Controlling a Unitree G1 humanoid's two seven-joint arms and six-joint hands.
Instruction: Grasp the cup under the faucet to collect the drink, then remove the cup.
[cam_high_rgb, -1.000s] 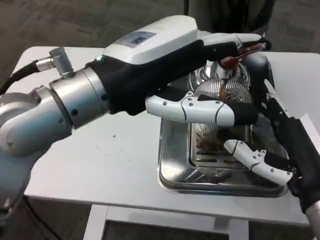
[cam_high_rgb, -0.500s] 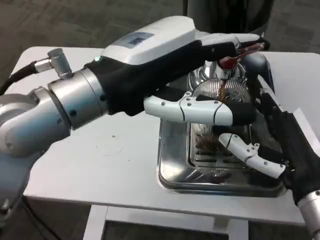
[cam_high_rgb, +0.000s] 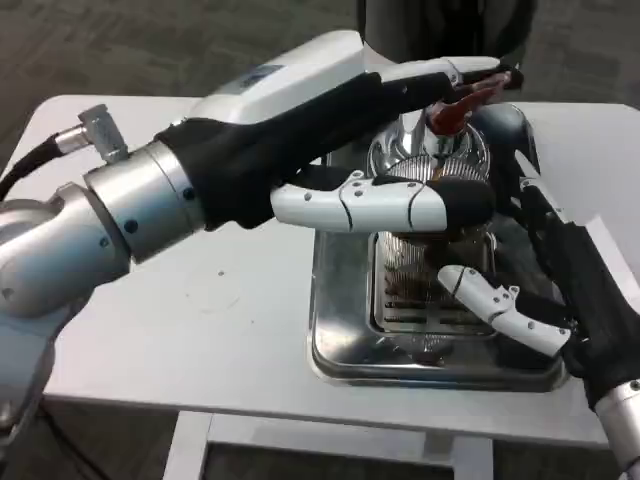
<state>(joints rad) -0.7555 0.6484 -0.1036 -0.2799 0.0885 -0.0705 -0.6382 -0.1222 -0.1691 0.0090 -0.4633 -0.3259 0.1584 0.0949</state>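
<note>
Head view, read from left to right with the drip tray as landmark. White tabletop (cam_high_rgb: 230, 320) carrying a shiny metal drip tray (cam_high_rgb: 345, 345) with a slotted grate. Left of the tray, the silver left forearm (cam_high_rgb: 90, 235) crosses the tabletop toward the dispenser. The left hand (cam_high_rgb: 340, 150) hangs above the tray's far half; its upper fingers (cam_high_rgb: 440, 72) reach the red faucet lever (cam_high_rgb: 465, 100) at the tray's far edge and appear to touch it, while a lower finger lies level across the front of the cup. Whether the lever is actually clasped cannot be told. The faucet (cam_high_rgb: 425, 150), a chrome body behind the tray, sits directly above the cup. The cup (cam_high_rgb: 425, 255) is clear and ribbed, upright on the grate over the tray's centre, under the faucet; dark liquid shows near its base, and its upper part is hidden by the left hand. Right of the tray, the right hand (cam_high_rgb: 545, 290) has its black palm clear of the cup's right side, with one white finger (cam_high_rgb: 500, 310) curving across the cup's lower front. The fingers are partly spread around the cup; whether they press firmly on it cannot be told.
</note>
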